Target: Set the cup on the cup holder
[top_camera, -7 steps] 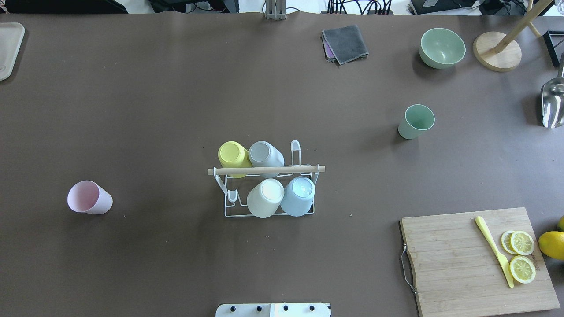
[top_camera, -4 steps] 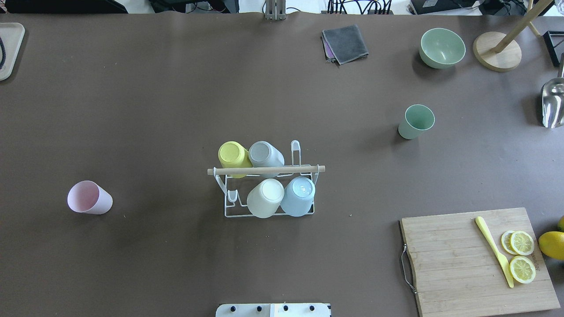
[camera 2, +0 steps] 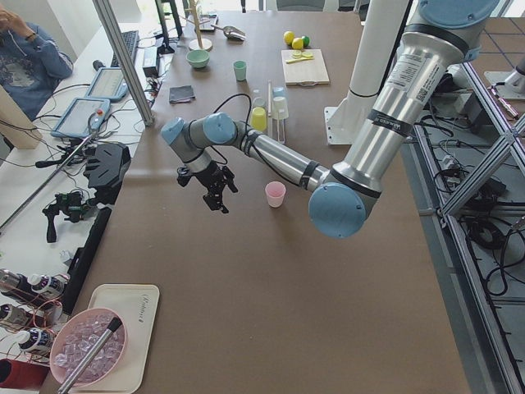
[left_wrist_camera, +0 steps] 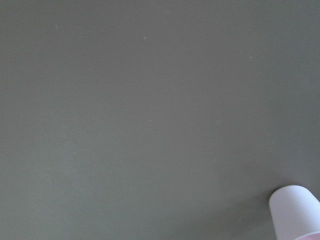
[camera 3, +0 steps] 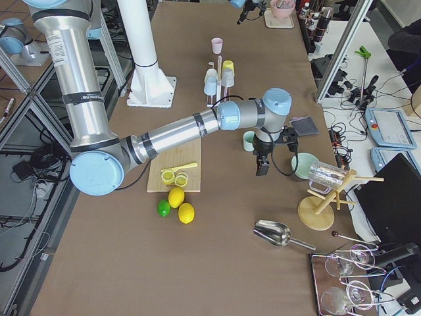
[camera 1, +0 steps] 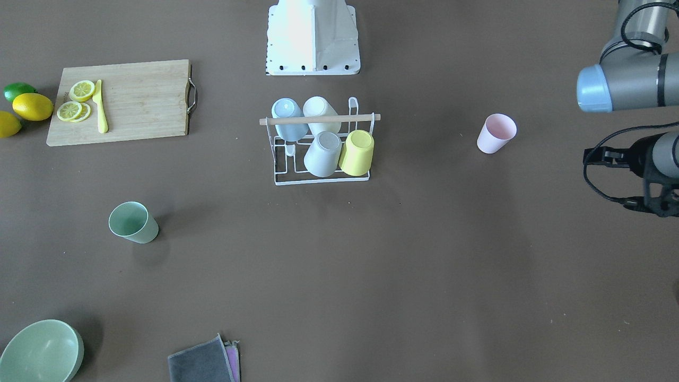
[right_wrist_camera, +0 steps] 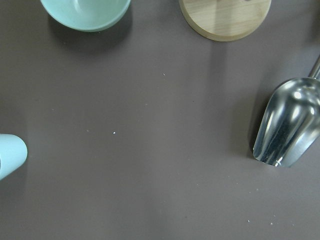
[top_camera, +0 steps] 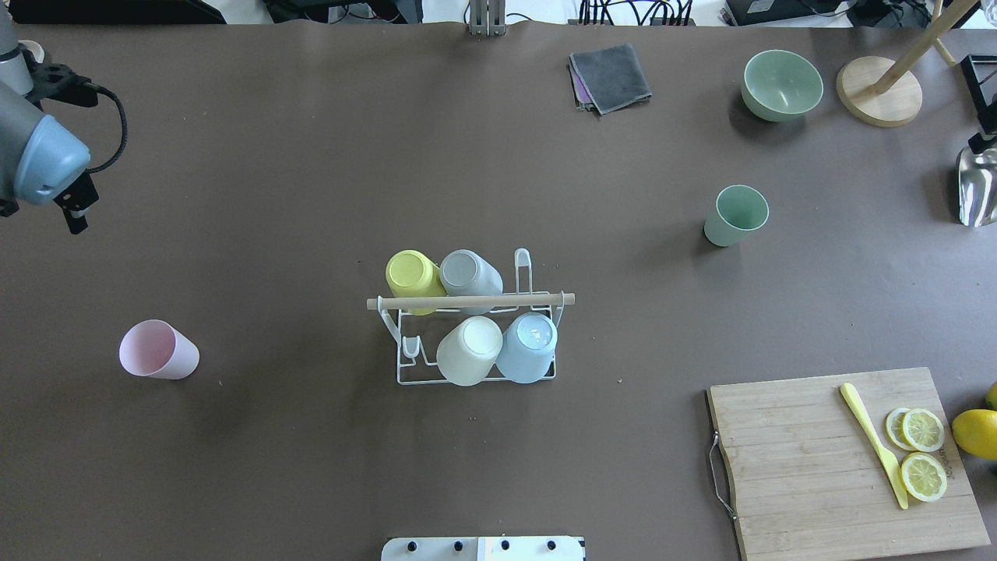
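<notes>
While the left claw (camera 2: 219,198) was open, the pink cup (top_camera: 158,350) stood upright, mouth up, well apart from it toward the robot's base and slightly inboard, the rack (top_camera: 471,300) farther inboard still.
</notes>
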Controlling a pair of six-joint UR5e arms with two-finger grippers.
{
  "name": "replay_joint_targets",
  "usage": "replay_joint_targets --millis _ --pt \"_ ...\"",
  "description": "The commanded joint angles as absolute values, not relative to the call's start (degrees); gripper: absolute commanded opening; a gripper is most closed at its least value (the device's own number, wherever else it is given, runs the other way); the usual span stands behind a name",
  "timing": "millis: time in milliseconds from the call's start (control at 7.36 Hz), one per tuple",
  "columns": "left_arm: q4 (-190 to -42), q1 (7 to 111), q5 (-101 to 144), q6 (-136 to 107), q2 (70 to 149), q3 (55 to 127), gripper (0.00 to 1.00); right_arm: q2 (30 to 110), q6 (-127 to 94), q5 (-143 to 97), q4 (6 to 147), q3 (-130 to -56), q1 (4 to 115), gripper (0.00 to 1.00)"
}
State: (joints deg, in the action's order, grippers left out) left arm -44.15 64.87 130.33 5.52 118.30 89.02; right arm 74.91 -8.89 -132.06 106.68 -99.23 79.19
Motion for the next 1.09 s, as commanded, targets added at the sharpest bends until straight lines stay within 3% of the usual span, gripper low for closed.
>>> replay_joint_targets --millis 0,543,951 --pt "-36.8 61.8 130.5 10.9 122.7 86.7 0.98 65.7 -10.1 -132.2 108.7 -91.7 77.2 1.0" --pt "-27.4 54.6 130.3 25.8 130.1 76.8 0.98 43.5 -13.0 -132.6 106.4 -64.8 70.8 1.0" --pt "-24.7 50.6 124.6 27.3 134.2 70.8 0.98 42.1 -13.3 -134.9 102.0 -58.4 65.7 1.0"
